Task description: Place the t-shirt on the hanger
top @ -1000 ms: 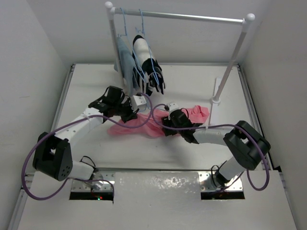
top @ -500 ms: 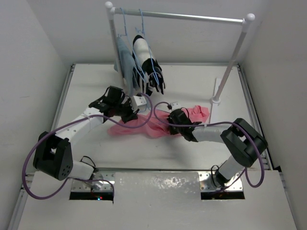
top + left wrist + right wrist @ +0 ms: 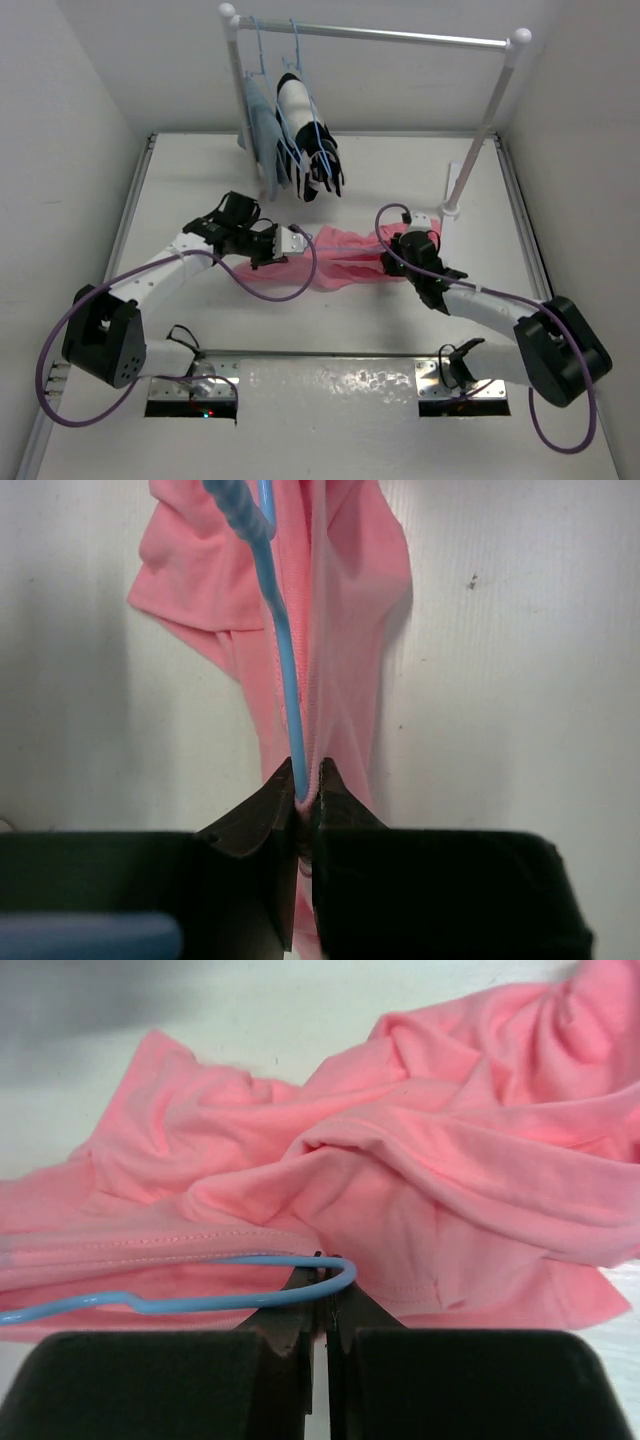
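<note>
- Across the middle of the surface (image 3: 190, 180), the t-shirt (image 3: 345, 265) lies pulled into a long salmon-pink band between the two arms, running left to right and reaching a little nearer the right edge than the left.
- At the band's left end, the left gripper (image 3: 303, 780) has its fingers (image 3: 255, 820) pressed together. From its wrist camera, the hanger (image 3: 285, 660) shows as a thin light-blue wire that runs straight into the pinch, with a pink seam lying against it. The fingers grip the wire, and fabric appears to be caught with it.
- Beyond those fingers the cloth hangs in loose folds over the white surface, and a sleeve-like flap is bunched off to one side.
- At the band's right end, the right gripper (image 3: 322, 1272) is also fully closed. The curved end of the blue wire bends around just at its fingertips, which seem to nip the wire there. I cannot tell whether cloth is caught as well.
- From that wrist camera, the wire runs off to one side along a stitched hem. The bulk of the shirt is heaped in crumpled folds past the fingers.
- Along the far edge stands a white rack (image 3: 400, 35). A pale blue-grey garment (image 3: 262, 130) and a black-and-white patterned garment (image 3: 310, 140) hang side by side at the left end of its rail, well apart from the pink shirt.
</note>
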